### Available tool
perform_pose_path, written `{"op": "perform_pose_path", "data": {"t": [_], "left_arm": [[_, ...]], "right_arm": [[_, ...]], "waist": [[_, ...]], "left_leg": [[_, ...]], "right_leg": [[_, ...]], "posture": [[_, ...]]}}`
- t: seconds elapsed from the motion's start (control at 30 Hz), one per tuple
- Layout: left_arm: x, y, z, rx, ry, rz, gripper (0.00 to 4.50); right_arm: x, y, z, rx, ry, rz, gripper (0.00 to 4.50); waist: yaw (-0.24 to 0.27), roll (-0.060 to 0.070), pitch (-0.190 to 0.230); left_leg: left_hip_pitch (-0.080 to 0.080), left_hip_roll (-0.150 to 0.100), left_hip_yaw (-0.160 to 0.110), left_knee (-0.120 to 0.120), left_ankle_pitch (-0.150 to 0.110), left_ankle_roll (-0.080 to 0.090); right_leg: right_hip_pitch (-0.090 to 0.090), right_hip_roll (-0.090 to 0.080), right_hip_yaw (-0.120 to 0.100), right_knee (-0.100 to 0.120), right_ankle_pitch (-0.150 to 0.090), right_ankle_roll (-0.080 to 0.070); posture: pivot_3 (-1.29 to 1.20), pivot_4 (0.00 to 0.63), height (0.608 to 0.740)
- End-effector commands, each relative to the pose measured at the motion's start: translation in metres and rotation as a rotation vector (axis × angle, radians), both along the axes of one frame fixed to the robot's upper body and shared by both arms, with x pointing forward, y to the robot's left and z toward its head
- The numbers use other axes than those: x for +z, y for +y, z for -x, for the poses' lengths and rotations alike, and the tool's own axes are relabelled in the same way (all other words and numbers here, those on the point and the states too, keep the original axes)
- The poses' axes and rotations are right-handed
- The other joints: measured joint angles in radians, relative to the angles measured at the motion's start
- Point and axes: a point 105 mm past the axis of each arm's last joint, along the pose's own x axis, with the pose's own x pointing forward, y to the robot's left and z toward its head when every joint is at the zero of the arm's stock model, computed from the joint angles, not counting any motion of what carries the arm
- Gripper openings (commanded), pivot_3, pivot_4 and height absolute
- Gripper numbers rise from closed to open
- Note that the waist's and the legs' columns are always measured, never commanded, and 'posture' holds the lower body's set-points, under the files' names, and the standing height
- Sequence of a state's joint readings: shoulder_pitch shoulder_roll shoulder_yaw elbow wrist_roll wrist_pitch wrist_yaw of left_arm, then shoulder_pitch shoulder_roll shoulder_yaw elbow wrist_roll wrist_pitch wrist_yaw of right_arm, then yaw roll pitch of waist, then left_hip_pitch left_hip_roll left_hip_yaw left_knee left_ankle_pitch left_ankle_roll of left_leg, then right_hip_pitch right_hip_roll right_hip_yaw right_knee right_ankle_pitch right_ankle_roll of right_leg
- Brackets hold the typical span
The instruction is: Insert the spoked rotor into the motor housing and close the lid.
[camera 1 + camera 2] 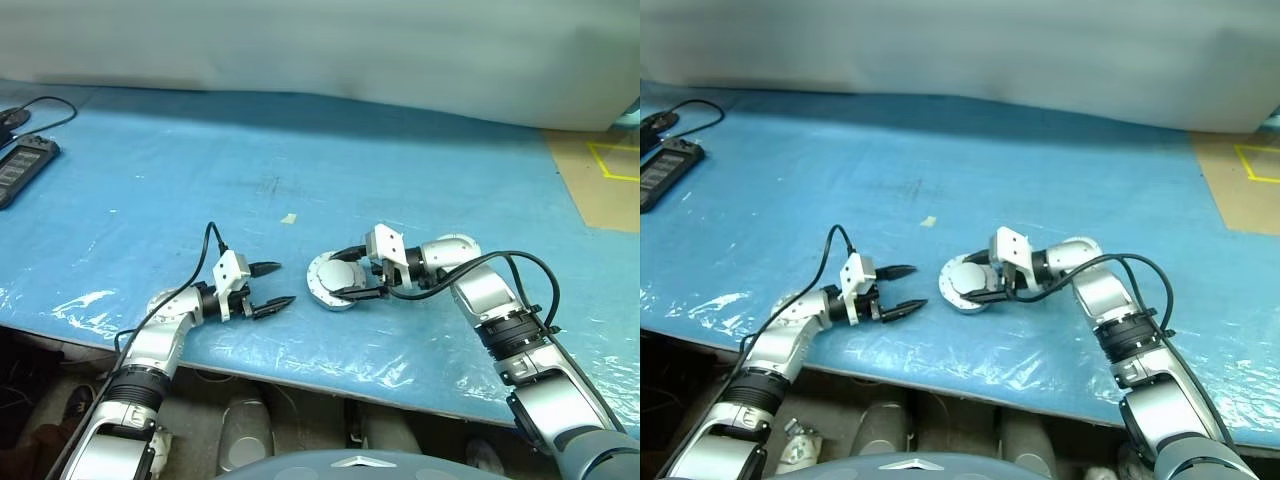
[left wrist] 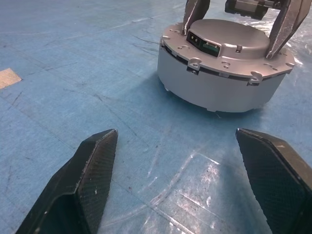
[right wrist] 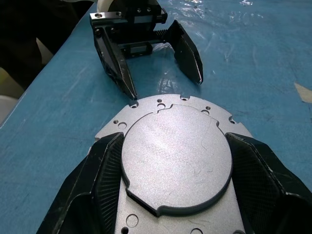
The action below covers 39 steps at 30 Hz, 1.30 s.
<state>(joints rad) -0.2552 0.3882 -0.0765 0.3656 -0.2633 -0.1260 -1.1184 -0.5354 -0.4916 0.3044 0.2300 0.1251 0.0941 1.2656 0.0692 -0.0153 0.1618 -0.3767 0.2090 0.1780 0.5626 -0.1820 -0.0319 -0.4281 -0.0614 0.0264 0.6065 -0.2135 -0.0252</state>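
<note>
Right gripper (image 1: 352, 283) clamped on lidded motor housing (image 1: 330, 279), left gripper (image 1: 272, 287) spread just beside

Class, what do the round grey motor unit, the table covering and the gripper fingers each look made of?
Round grey motor unit: likely matt cast or machined metal, judging by its dull silver sheen and fine scratches. Blue table covering: apparently plastic sheet, glossy and wrinkled at the edge. Left gripper fingers: black, with woven-textured pads, perhaps rubber or composite.

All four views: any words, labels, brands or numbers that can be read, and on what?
None can be read.
Motor housing lid: bare grey metal, no marking.
Dark device at the table's far left edge: too small to read.
</note>
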Motion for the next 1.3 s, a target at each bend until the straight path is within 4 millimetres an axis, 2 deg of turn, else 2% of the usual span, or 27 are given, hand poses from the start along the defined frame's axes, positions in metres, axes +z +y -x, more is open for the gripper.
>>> {"op": "perform_pose_path", "data": {"t": [0.03, 0.3, 0.5, 0.83, 0.97, 1.3], "left_arm": [[0.002, -0.001, 0.003, -0.009, -0.001, 0.007, 4.09], [0.003, -0.001, 0.002, -0.01, 0.0, 0.013, 4.09], [0.004, -0.001, 0.002, -0.012, 0.007, 0.015, 4.09], [0.004, -0.002, 0.002, -0.014, 0.006, 0.015, 4.09], [0.004, -0.003, 0.003, -0.013, 0.007, 0.019, 4.09], [0.002, -0.003, 0.004, -0.01, 0.007, 0.016, 4.09]], "right_arm": [[-0.01, -0.007, -0.001, -0.003, 0.011, 0.068, 2.96], [-0.021, -0.011, 0.0, 0.0, 0.052, 0.107, 2.96], [-0.04, -0.019, -0.005, -0.053, 0.074, 0.18, 2.96], [-0.043, -0.02, -0.004, -0.085, 0.136, 0.142, 2.96], [-0.034, -0.018, -0.006, -0.085, 0.169, 0.101, 2.96], [-0.032, -0.018, -0.009, -0.077, 0.093, 0.143, 2.96]], "waist": [[0.0, 0.0, 0.0], [0.0, 0.0, 0.0], [0.0, 0.0, 0.0], [-0.001, 0.0, -0.001], [-0.001, 0.0, -0.001], [-0.001, 0.0, -0.001]], "left_leg": [[0.0, 0.0, 0.0, 0.0, 0.0, 0.0], [0.002, 0.0, 0.0, 0.0, 0.0, 0.0], [0.007, 0.0, 0.0, 0.0, 0.0, 0.0], [0.01, 0.0, 0.0, 0.0, 0.0, 0.0], [0.01, 0.0, 0.0, 0.0, 0.0, 0.0], [0.01, 0.0, 0.0, -0.001, 0.0, 0.0]], "right_leg": [[0.0, 0.0, 0.0, 0.0, 0.0, 0.0], [0.002, 0.0, 0.0, 0.0, 0.0, 0.0], [0.007, 0.0, 0.0, 0.0, 0.0, 0.0], [0.009, -0.001, 0.001, 0.0, 0.0, 0.001], [0.009, -0.001, 0.001, 0.0, 0.0, 0.001], [0.008, -0.001, 0.001, 0.0, -0.001, 0.001]], "posture": [[0.0, 0.15, 0.74], [0.0, 0.15, 0.74], [0.0, 0.15, 0.74], [0.0, 0.15, 0.74], [0.0, 0.15, 0.74], [0.0, 0.15, 0.74]]}}
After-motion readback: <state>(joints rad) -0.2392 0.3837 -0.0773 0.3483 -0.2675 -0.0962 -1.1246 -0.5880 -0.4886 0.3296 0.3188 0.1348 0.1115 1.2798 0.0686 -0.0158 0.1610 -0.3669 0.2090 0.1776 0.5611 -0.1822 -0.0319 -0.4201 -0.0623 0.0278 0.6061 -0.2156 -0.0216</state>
